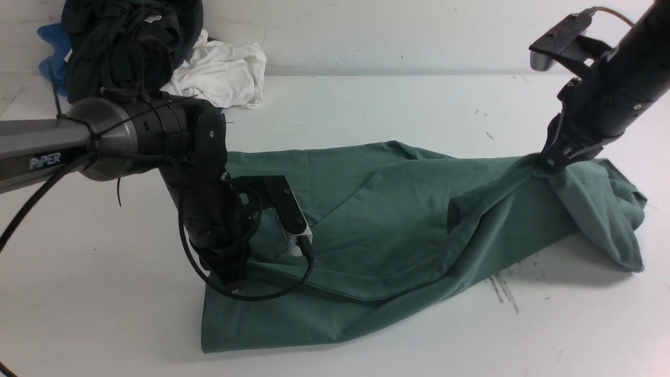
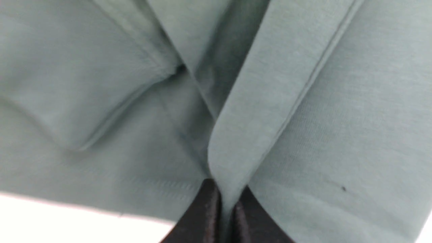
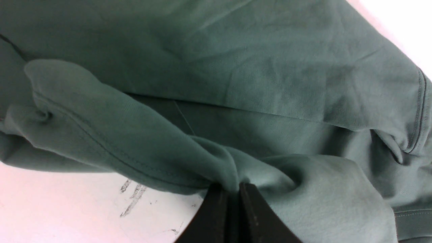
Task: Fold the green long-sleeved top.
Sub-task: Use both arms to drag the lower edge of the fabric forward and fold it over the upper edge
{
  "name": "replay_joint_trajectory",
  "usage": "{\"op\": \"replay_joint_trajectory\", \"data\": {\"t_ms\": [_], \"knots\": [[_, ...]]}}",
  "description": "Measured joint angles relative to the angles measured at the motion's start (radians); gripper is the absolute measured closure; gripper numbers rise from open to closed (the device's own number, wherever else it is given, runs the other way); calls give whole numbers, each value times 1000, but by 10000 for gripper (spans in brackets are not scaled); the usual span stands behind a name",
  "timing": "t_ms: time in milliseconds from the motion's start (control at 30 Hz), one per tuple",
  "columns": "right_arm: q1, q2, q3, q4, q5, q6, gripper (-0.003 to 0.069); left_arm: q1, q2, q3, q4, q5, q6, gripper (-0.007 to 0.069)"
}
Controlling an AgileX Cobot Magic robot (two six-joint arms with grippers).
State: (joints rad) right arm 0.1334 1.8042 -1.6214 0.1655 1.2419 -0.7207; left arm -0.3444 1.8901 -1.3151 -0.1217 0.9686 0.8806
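Top: the green long-sleeved top (image 1: 377,220) is sprawled across the middle of the table (image 1: 366,104), running from near-left to far right. It's matte sage knit, soft-looking, no shine at all.
Shape of it: the left half lies mostly flat with long shallow creases and a straight edge along the near side. The right half is pulled up into a tent-like peak, and one loose flap droops to the table on the far right.
Left gripper (image 2: 225,206): it's down low on the near-left part of the top, and its black jaws are pinched together on a rounded fold of the fabric. The left wrist view shows a stitched seam line running along that fold. You can see the fine knit grain up close.
Right gripper (image 1: 555,159): the black jaws are clamped on a bunched wad of cloth, holding it above the table. Fabric puckers and fans out from the pinch, and a double-stitched hem shows off to one side.
Table: white, hard and smooth, a bit grubby. There are dark scuff marks (image 1: 503,290) just beside the lifted part of the top.
Back-left corner: a crumpled heap well apart from the top, made up of a blackish dark garment (image 1: 125,47), a wrinkly white garment (image 1: 225,73) and a bit of blue cloth (image 1: 52,47).
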Motion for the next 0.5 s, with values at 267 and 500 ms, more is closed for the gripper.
{"op": "replay_joint_trajectory", "data": {"t_ms": [267, 500], "knots": [[0, -24, 0, 0, 1, 1, 645, 2, -135, 0, 97, 25, -57, 622], [0, -75, -4, -38, 6, 1, 645, 95, -162, -131, 139, 48, -142, 610]]}}
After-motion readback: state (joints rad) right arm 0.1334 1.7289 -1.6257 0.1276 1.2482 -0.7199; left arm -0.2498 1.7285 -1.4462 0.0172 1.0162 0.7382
